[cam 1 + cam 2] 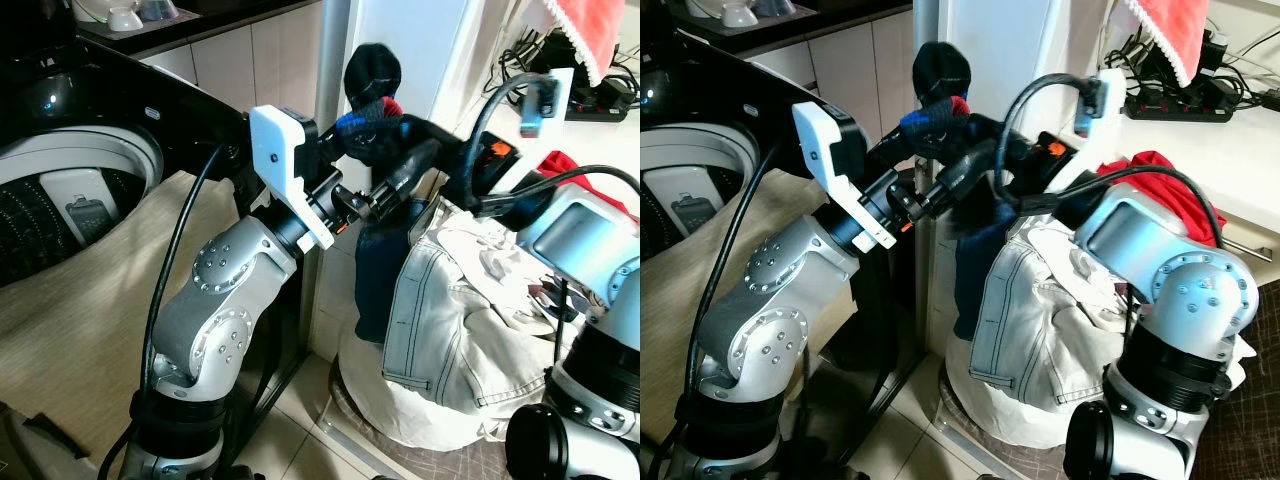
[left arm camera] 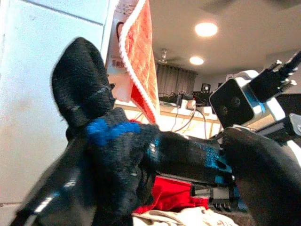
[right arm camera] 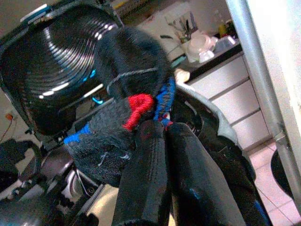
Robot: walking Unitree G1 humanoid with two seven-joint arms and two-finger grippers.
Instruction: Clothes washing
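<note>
Right wrist view gives me the clearest read: my right pincer [image 3: 162, 136] has its two black fingers pressed together on a dark sock [image 3: 127, 94] with red and blue patches, held up in the air. My left pincer [image 1: 375, 125] meets the same sock from the other side but is open around it, so only my right pincer grips it. Below them sits the laundry heap, a pale denim garment [image 1: 450, 320] draped over a basket [image 1: 400, 425], with a red cloth [image 1: 1155, 170] behind. The open washing machine drum [image 1: 70, 205] lies off to my left. As I judge it, one pincer should get clear of it first, then I carry the sock over the drum rim, keeping it clear of the lid [image 3: 51, 61]
</note>
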